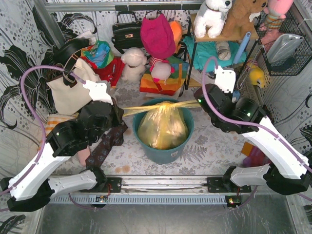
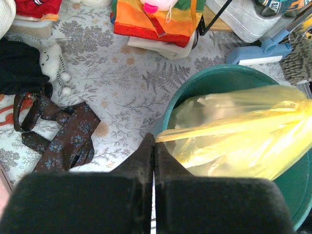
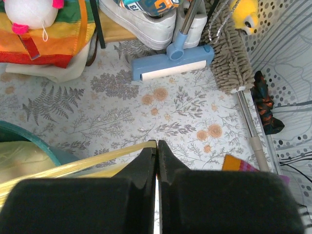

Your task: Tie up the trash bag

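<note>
Floral-patterned table (image 1: 214, 146) carries the teal bin (image 1: 168, 156). I record the trash bag (image 1: 163, 127) seated inside the bin, its yellow body bulging above the rim. The left gripper (image 2: 154, 142) is clenched on a stretched strip of the bag just left of the bin. The right gripper (image 3: 157, 145) is clenched on the opposite strip, right of the bin. Both strips run taut across the bin's mouth.
</note>
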`<state>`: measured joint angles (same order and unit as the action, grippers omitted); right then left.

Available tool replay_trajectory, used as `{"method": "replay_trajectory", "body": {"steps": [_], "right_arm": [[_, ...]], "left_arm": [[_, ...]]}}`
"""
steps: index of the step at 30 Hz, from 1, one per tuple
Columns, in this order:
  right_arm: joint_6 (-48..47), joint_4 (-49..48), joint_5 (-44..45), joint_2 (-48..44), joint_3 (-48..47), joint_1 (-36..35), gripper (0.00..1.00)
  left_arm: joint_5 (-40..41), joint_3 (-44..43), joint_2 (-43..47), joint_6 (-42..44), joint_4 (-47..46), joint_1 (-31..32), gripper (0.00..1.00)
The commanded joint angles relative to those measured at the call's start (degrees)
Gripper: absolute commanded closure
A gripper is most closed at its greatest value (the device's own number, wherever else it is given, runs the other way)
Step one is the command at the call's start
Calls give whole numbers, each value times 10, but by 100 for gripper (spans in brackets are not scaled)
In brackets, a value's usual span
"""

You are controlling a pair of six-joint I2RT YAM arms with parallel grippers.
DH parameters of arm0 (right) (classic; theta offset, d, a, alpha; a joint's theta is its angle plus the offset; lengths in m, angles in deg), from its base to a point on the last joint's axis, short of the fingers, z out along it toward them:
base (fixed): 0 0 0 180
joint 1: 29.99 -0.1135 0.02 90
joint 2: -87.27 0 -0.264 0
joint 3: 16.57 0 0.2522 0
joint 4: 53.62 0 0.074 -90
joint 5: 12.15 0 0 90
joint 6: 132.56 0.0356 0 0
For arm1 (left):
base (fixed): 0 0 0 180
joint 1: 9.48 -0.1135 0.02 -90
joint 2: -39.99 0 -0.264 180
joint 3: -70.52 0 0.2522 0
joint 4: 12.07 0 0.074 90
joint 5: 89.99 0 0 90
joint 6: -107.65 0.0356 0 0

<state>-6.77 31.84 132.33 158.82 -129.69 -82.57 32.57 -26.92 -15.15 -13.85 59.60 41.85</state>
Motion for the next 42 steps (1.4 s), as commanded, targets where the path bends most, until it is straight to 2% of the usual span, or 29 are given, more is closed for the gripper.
{"method": "replay_trajectory", "body": {"steps": [1, 4, 7, 15, 18, 26, 29, 38, 42], "right_arm": [[-25, 60, 76, -27, 73, 23, 100], [1, 50, 51, -44, 132, 30, 100], [3, 51, 44, -46, 140, 34, 100], [-56, 61, 70, -1, -4, 34, 100], [-81, 43, 75, -1, -14, 35, 100], [-19, 39, 44, -36, 116, 40, 100], [-7, 43, 35, -40, 132, 42, 100], [-41, 74, 58, -10, -3, 42, 100], [-49, 64, 53, -12, -2, 42, 100]], "left_arm": [[85, 66, 25, -3, 78, -17, 100], [89, 112, 40, -17, 66, -17, 100], [90, 122, 39, -15, 59, -18, 100], [90, 2, 18, 32, 41, -18, 100], [90, -12, 16, 41, 35, -18, 100], [98, 95, 20, 8, 28, -19, 100], [102, 100, 18, 6, 30, -19, 100], [126, -15, -7, 35, 68, -18, 100], [121, -15, -1, 32, 66, -18, 100]]}}
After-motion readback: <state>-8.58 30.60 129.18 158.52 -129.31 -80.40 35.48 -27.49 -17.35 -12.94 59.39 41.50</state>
